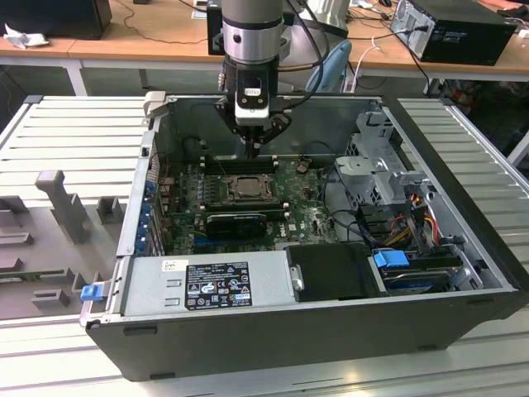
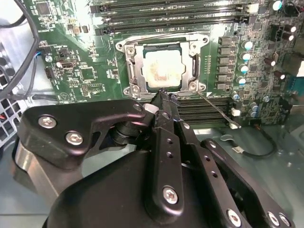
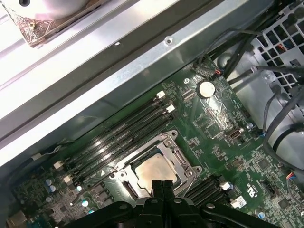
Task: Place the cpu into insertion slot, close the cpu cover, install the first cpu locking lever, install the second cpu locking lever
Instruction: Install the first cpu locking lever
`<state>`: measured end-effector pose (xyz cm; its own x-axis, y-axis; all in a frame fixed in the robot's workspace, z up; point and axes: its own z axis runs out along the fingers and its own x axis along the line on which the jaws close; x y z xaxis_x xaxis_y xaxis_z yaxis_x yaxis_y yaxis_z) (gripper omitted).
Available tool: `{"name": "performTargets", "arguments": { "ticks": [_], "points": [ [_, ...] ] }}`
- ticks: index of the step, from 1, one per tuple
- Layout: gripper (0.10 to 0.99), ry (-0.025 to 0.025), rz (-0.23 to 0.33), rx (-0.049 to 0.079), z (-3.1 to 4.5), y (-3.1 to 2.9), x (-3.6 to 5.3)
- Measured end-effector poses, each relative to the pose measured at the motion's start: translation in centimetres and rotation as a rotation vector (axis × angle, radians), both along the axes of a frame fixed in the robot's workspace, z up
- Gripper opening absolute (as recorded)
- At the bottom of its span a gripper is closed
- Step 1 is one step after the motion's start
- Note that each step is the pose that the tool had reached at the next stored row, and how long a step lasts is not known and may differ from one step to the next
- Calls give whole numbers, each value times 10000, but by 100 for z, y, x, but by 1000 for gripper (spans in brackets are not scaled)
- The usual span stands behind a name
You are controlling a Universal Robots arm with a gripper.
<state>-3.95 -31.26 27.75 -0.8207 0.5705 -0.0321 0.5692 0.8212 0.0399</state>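
Open computer case, green motherboard, power supply, coin battery

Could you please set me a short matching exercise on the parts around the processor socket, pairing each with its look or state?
Things:
1. cpu
2. cpu cover
3. gripper
4. motherboard

Descriptions:
A. silvery frame lying flat around the chip
B. green board
C. tan-silver square showing through the frame's window
D. black, fingers together, tips by the frame's edge

Pairs: 1-C, 2-A, 3-D, 4-B
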Motion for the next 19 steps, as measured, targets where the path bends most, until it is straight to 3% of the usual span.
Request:
{"name": "performTargets", "arguments": {
  "ticks": [2, 4, 10, 19],
  "points": [
    [106, 5, 174, 2, -7, 0, -4],
    [106, 34, 620, 2, -18, 1, -5],
    [106, 39, 1881, -2, -33, 0, -4],
    [106, 42, 4258, -6, -52, 0, -6]
  ]
}}
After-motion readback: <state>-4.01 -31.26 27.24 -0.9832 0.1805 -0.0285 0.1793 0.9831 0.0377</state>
